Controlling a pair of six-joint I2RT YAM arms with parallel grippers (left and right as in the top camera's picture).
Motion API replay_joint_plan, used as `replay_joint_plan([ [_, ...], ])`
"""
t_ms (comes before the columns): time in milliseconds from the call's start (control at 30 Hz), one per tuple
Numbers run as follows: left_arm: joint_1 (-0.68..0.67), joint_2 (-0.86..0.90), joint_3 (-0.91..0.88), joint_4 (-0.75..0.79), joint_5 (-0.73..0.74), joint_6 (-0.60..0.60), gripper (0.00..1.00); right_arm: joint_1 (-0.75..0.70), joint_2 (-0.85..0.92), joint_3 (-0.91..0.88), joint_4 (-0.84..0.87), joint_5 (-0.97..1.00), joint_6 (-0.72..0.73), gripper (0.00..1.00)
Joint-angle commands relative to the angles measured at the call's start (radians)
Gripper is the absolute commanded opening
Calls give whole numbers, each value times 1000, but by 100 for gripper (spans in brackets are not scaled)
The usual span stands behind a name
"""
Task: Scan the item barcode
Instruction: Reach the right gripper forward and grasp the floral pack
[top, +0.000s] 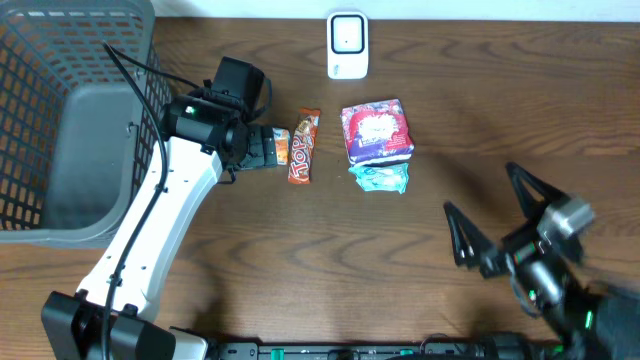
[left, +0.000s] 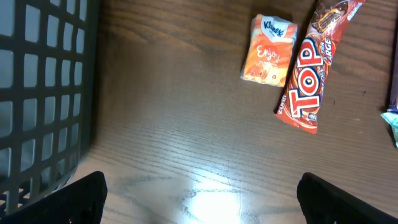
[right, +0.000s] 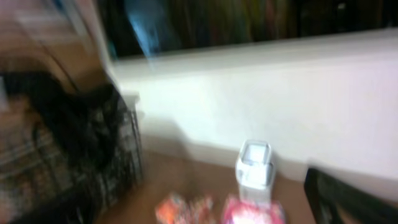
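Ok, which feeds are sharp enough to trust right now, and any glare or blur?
Overhead: evenly lit, crisp on the Top bar. Left wrist: sharp, print on the tissue pack legible, but a bright glare patch on the table low in frame. Right wrist: heavily blurred; the white scanner is only a smear, so don't rely on it.

Basket (top: 60, 120) walling off left edge. Left arm (top: 150, 230) lying diagonally across front-left. Bar (top: 303, 146) and packets (top: 377, 131) crowding centre below scanner (top: 347, 45). Bare table (top: 330, 270) lying open in front of them.
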Motion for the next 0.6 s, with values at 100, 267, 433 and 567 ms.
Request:
replay_joint_plan([
  [100, 3, 6, -1, -5, -9, 6, 98, -6, 594, 484, -463, 36, -315, 99],
  [267, 3, 6, -1, -5, -9, 6, 98, -6, 957, 756, -687, -10, -315, 99],
  [433, 3, 6, -1, -5, -9, 6, 98, -6, 1171, 851, -710, -85, -315, 99],
  [567, 3, 6, -1, -5, -9, 6, 98, -2, 1289, 850, -638, -135, -316, 99],
])
